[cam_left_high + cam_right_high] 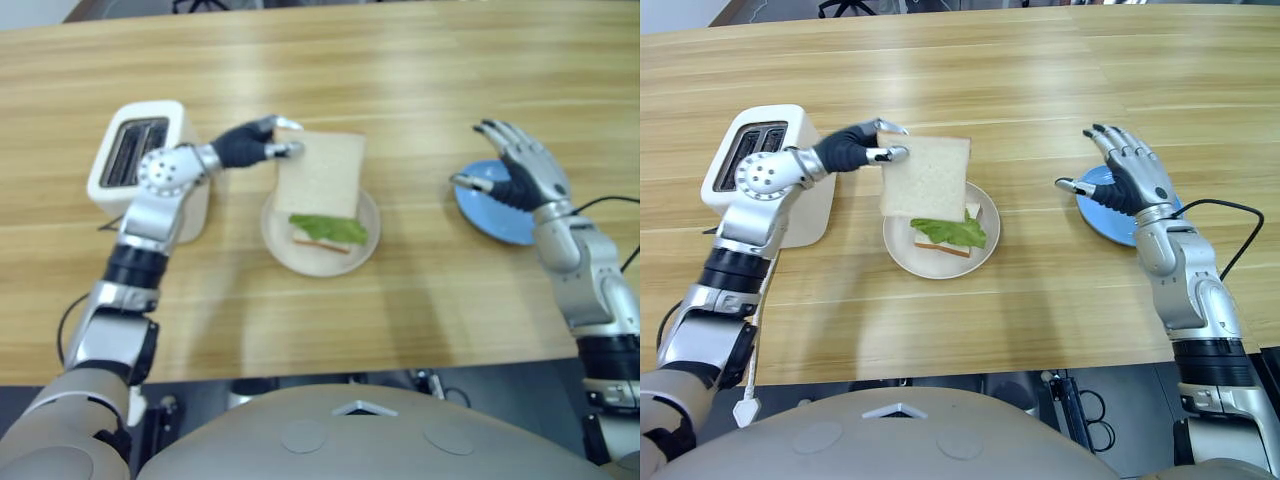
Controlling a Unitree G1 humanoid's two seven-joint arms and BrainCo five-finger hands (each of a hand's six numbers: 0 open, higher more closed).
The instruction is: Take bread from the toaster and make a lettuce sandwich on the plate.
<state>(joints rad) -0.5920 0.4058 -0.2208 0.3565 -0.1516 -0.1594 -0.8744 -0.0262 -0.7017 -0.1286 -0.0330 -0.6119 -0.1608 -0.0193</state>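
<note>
Pinching the bread slice (927, 178) in my left hand (850, 148), right hand (1132, 178) idle with fingers (1108, 137) apart, I must square it over the lettuce (950, 232).

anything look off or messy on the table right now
Nothing spilled or damaged. The top bread slice is held by its corner in the left hand, over the plate, not yet laid on the lettuce.

wood-grain table (1040, 60), matt; toaster (790, 215) smooth, perhaps plastic; plate (902, 250) glossy.
</note>
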